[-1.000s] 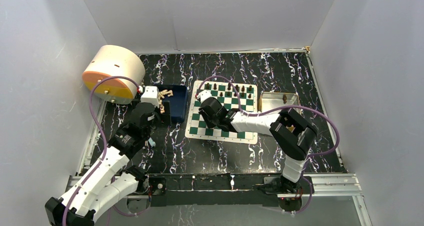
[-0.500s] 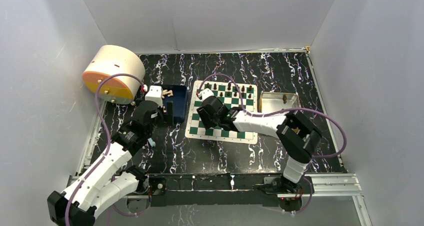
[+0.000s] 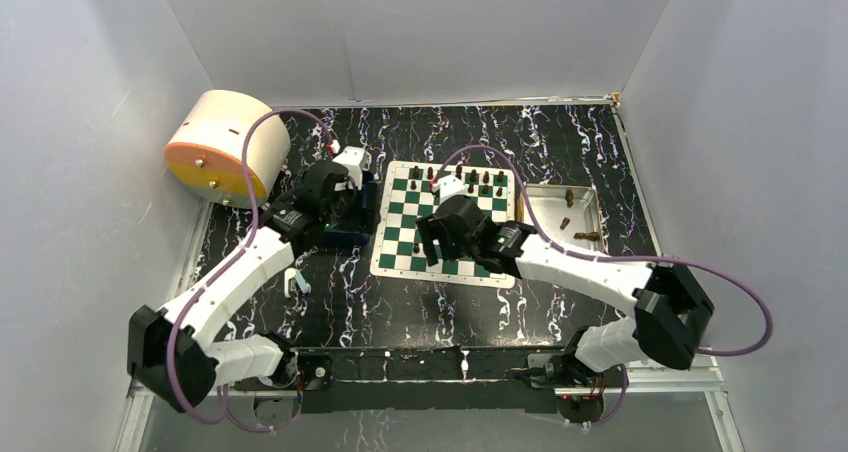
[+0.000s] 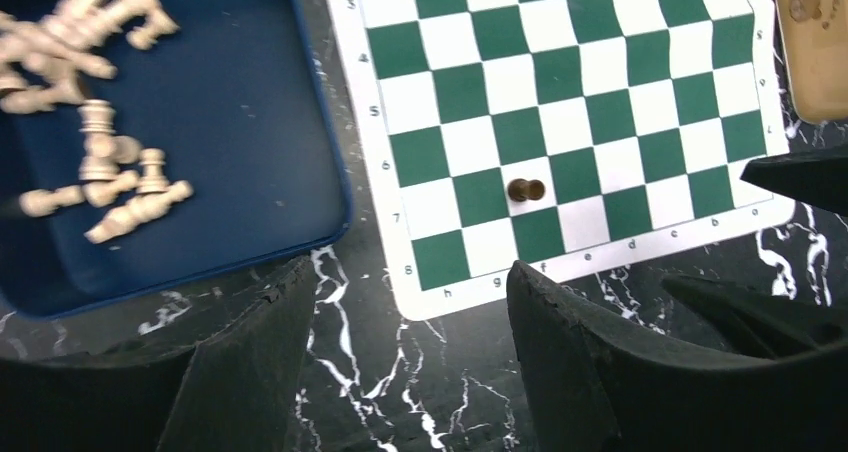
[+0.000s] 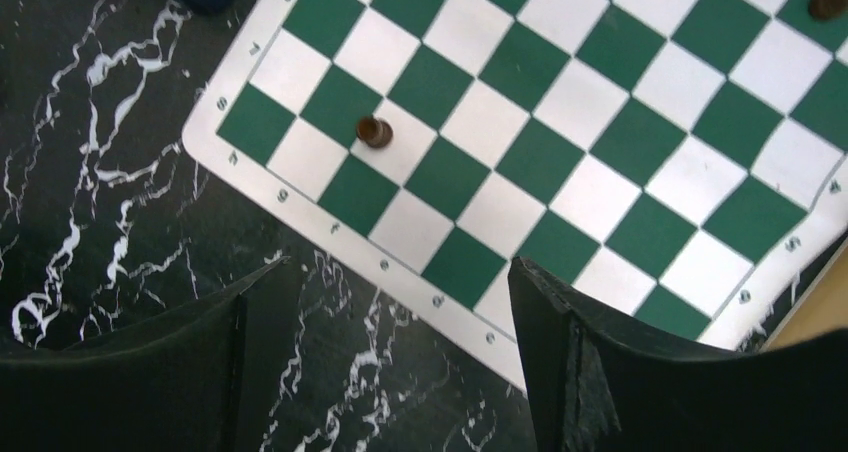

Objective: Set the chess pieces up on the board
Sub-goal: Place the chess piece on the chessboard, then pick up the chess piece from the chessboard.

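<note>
Green-and-white checked board mat (image 3: 397, 257), one in number, lies flat on the black white-veined table (image 3: 560, 142). It sits between a blue plastic tray (image 4: 240, 122) on its left and a gold rectangular tin tray (image 3: 545, 212) on its right. Tiny dark brown chess pieces (image 3: 486, 179): at least six stand along the far rows, the exact count not readable from above. One lone dark piece (image 4: 525, 189) stands upright on a white square in the second row from the lettered near edge, well apart from the rest. Three more dark pieces lie in the tin tray. Cream-coloured chess pieces (image 4: 140, 207) lie tumbled in the blue tray, roughly ten, several too blurred to count. One round cream drum with an orange face (image 3: 225, 142) sits at the far left of the table. Two grippers noted. Left gripper (image 4: 410, 292): jaws apart, nothing between them, hovering over the right end of the blue tray beside the board. Right gripper (image 5: 395, 272): jaws spread wide, empty, above the board's near edge, the lone piece just beyond its fingers. Obstructions: the right arm (image 3: 560, 262) crosses the near-right part of the board. A purple cable (image 3: 480, 149) arcs over the far rows. The left arm (image 3: 250, 267) hides much of the blue tray from above.
</note>
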You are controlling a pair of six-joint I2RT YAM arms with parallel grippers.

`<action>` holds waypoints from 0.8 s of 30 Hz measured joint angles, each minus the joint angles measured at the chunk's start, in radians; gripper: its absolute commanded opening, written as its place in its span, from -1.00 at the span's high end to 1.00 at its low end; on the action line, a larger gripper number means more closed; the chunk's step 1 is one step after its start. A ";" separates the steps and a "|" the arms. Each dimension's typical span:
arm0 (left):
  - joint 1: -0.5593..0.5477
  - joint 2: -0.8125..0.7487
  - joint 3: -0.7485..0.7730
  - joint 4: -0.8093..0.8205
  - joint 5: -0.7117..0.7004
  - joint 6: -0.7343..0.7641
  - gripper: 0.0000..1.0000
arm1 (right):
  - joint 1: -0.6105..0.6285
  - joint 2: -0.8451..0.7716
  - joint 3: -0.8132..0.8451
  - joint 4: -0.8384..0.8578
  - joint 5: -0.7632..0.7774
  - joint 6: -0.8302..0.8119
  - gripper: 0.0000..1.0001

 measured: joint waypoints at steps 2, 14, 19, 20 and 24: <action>0.000 0.055 0.022 -0.001 0.046 -0.014 -0.30 | 0.000 -0.045 -0.031 -0.020 0.002 0.018 -0.77; -0.119 0.323 0.149 -0.021 0.073 -0.076 -0.06 | 0.000 -0.319 -0.181 -0.098 0.045 0.104 -0.97; -0.179 0.449 0.196 -0.018 0.043 -0.098 0.11 | 0.000 -0.386 -0.197 -0.121 0.076 0.112 -0.97; -0.187 0.474 0.204 -0.018 0.039 -0.101 0.13 | 0.000 -0.396 -0.198 -0.126 0.083 0.112 -0.97; -0.206 0.549 0.220 -0.011 0.021 -0.103 0.18 | 0.000 -0.428 -0.211 -0.149 0.105 0.118 -0.97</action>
